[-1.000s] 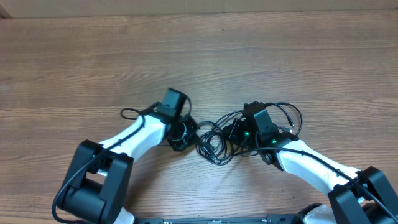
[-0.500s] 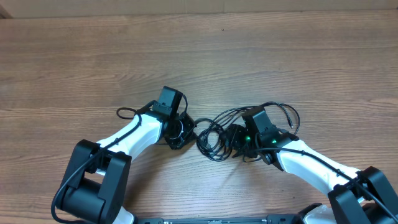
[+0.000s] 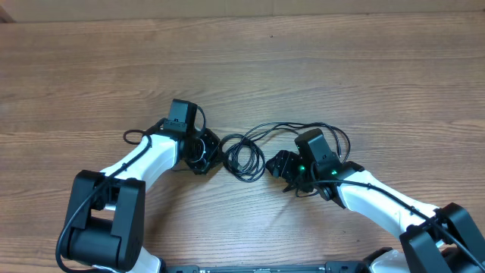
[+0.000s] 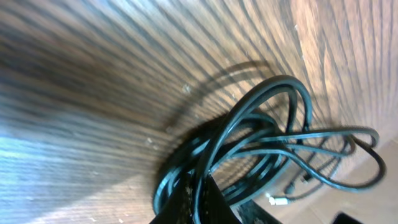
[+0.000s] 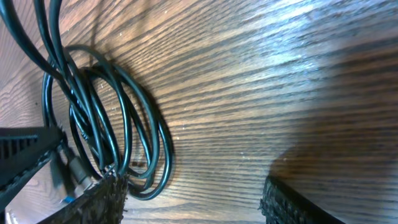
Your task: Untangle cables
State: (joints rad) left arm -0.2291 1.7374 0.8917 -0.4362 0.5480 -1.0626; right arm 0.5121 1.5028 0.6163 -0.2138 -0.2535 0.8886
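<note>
The cables (image 3: 243,158) are thin black cords bunched into a small coil at mid-table, and longer loops (image 3: 333,133) trail right behind the right gripper. My left gripper (image 3: 212,154) is shut on the coil's left side. In the left wrist view the cords (image 4: 261,118) fan out from my closed fingers (image 4: 208,196), and a silver plug tip (image 4: 279,200) lies beyond them. My right gripper (image 3: 282,173) stands open just right of the coil. Its wrist view shows bare wood between the pads (image 5: 107,200), with the coil (image 5: 106,124) lying beside the left pad.
The wooden table (image 3: 242,68) stretches far back and to both sides. Both white arms reach in from the front edge. A thicker black cord (image 3: 135,137) loops off the left arm.
My right gripper has opened and let go of the cables. My left gripper has pulled the coil leftward, stretching the loops away from the right gripper.
</note>
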